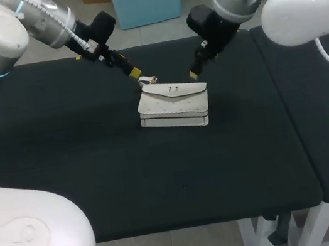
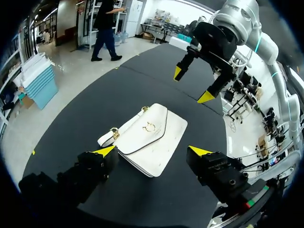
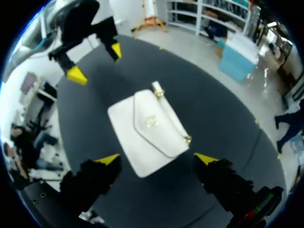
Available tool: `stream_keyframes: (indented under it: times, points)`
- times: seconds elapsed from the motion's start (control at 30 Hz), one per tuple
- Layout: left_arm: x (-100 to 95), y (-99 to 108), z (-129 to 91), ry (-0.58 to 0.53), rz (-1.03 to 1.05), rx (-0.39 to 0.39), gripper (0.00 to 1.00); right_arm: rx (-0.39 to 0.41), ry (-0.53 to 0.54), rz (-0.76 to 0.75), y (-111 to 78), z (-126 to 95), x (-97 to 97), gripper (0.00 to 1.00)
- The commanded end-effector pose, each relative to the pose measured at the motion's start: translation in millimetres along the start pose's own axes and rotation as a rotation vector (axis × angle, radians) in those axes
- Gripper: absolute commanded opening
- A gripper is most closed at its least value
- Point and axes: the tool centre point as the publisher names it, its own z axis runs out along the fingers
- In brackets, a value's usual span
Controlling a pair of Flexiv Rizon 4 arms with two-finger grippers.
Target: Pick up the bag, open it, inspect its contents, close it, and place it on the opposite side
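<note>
Left gripper (image 1: 134, 71) and right gripper (image 1: 195, 73) are hovering at either end of the bag (image 1: 173, 105), fingers spread wide, touching nothing — the bag is lying flat on the table (image 1: 83, 169), white, flap closed

Smooth white leather-look bag (image 1: 174, 105) with gold metal clasp (image 2: 149, 127) on matt black table (image 1: 97, 173).

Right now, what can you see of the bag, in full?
The bag is a white purse, leather-looking, lying flat near the middle of the black table, flap side up. Its pointed flap is closed, with a gold clasp. A short white handle on gold rings runs along its far edge. Left gripper and right gripper, both open, hover by it, neither touching.
</note>
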Motion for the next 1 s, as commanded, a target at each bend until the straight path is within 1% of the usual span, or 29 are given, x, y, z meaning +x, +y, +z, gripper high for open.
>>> stream_keyframes:
  times: [0.03,0.07,0.1,0.13,0.27,0.33,0.4,0.43,0.57,0.6,0.63,0.67,1.0]
  points:
    - [1.8,7,12,0.083,-0.711,-0.019,1.00,-0.102,0.229,0.666,-2.3,2,-1.3,1.00]
    - [3.7,10,13,0.084,-0.744,0.009,1.00,-0.125,0.235,0.712,-4.5,4,0.0,1.00]
    - [4.2,12,15,0.084,-0.767,0.019,1.00,-0.139,0.233,0.742,-6.4,5,1.3,1.00]
    - [5.0,13,16,0.066,-0.793,0.048,1.00,-0.155,0.229,0.773,-8.1,6,3.7,1.00]
    - [2.0,18,19,-0.008,-0.912,0.134,1.00,-0.230,0.155,0.886,-13.7,7,10.3,1.00]
    - [1.9,19,18,-0.009,-0.946,0.171,1.00,-0.279,0.117,0.939,-16.7,4,12.8,1.00]
    - [2.6,20,17,-0.021,-0.966,0.197,1.00,-0.318,0.101,0.978,-19.8,2,14.1,1.00]
    - [2.4,20,16,-0.022,-0.972,0.204,1.00,-0.344,0.075,0.997,-21.4,0,14.5,1.00]
    - [2.1,19,15,-0.026,-1.012,0.223,1.00,-0.388,0.070,1.050,-25.5,-3,16.9,1.00]
    - [2.0,19,15,-0.019,-1.019,0.214,1.00,-0.397,0.063,1.063,-26.1,-3,17.0,1.00]
    - [1.2,19,14,-0.037,-1.007,0.205,1.00,-0.401,0.058,1.070,-26.4,-3,16.9,1.00]
    - [-0.6,19,13,-0.086,-0.953,0.193,1.00,-0.388,0.064,1.055,-26.5,-3,16.5,1.00]
    - [-0.6,19,13,-0.086,-0.953,0.193,1.00,-0.388,0.064,1.055,-26.5,-3,16.5,1.00]
